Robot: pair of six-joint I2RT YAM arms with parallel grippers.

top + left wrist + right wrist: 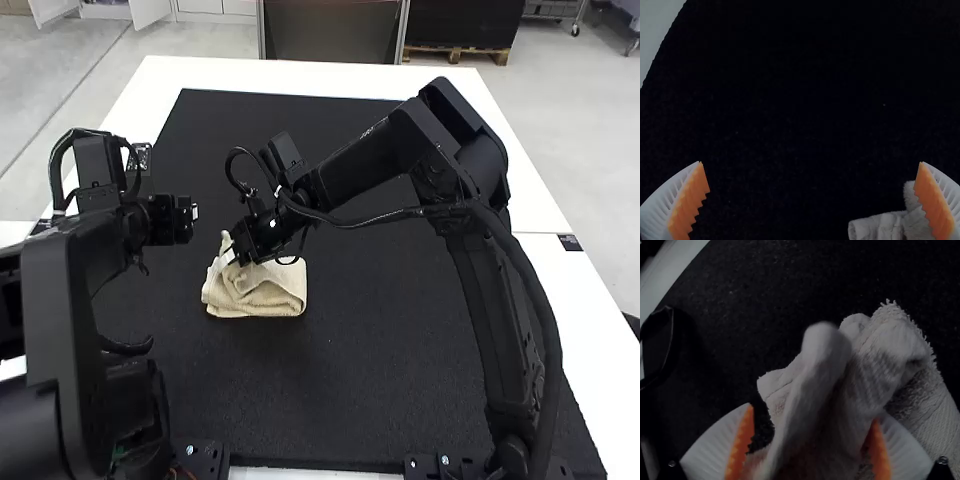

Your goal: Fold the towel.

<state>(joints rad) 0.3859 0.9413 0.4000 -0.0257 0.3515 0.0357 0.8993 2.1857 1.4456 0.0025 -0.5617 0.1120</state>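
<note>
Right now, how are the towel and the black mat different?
The towel is cream, while the mat is black. The towel is small, but the mat is much bigger. The towel is bunched up in folds, and the mat lies flat. Both look a bit rough on top.

A black mat [370, 400] is lying beneath the right gripper [236, 256], covering much of a white counter [260, 75]. Beyond the gripper and past the counter's edge, pale grey floor [590, 150] is catching a soft sheen. White cabinets [225, 5] are standing farther off, to the gripper's left; a wooden pallet [455, 53] is sitting off to its right.
</note>
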